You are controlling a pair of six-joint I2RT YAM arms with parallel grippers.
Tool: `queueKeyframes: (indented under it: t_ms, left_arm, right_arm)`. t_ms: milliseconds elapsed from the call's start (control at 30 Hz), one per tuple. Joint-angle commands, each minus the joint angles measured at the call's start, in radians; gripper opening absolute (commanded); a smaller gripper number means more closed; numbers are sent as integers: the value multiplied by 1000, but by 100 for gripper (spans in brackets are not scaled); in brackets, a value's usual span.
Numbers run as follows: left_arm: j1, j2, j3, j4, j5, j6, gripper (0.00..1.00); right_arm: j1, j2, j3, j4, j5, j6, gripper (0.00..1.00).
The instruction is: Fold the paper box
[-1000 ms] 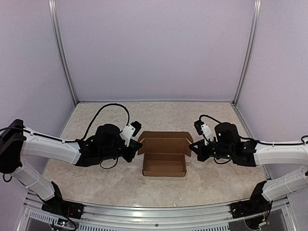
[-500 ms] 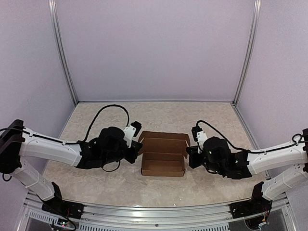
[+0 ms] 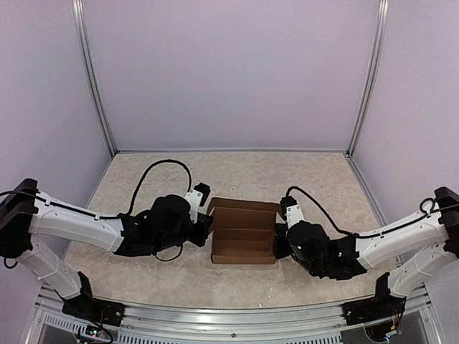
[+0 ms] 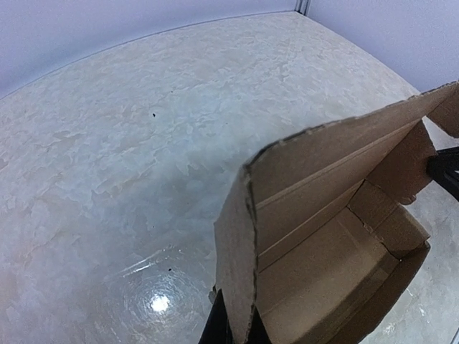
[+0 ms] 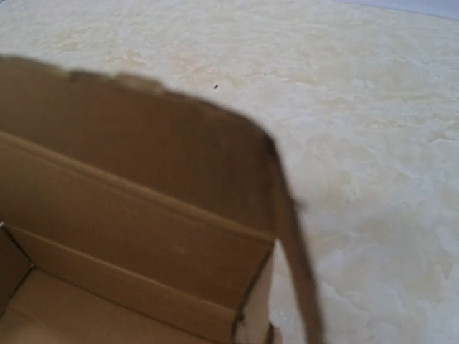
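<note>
The paper box (image 3: 242,247) is a plain brown open oblong box in the middle of the table, its lid flap standing along the far side. My left gripper (image 3: 206,225) is at the box's left end. In the left wrist view my left gripper (image 4: 240,321) is shut on the box's (image 4: 323,215) left side flap, one dark finger on each face. My right gripper (image 3: 278,242) is against the box's right end. The right wrist view shows the box (image 5: 129,215) and its right side flap (image 5: 290,236) close up and blurred, with my fingers hidden.
The table (image 3: 244,168) has a pale marbled top, walled by purple panels with metal posts (image 3: 93,79) at the back corners. Black cables loop over both arms. An aluminium rail (image 3: 229,315) runs along the near edge.
My right arm has swung left and nearer, up against the box's right end. My left gripper has hardly moved. The lid flap now stands steeper, and its side tabs have folded in.
</note>
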Motion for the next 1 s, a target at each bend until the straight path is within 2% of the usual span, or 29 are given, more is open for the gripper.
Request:
queueKeyframes:
  t_ms: [0, 467, 967]
  left_arm:
    - [-28, 29, 26, 41, 41, -80, 0]
    - [-103, 80, 21, 58, -19, -150, 0]
    - [-135, 101, 46, 60, -10, -179, 0]
  right_arm:
    - [56, 46, 21, 11, 12, 25, 0]
    - [117, 93, 24, -34, 94, 81, 0]
    - [173, 159, 63, -68, 155, 86, 0]
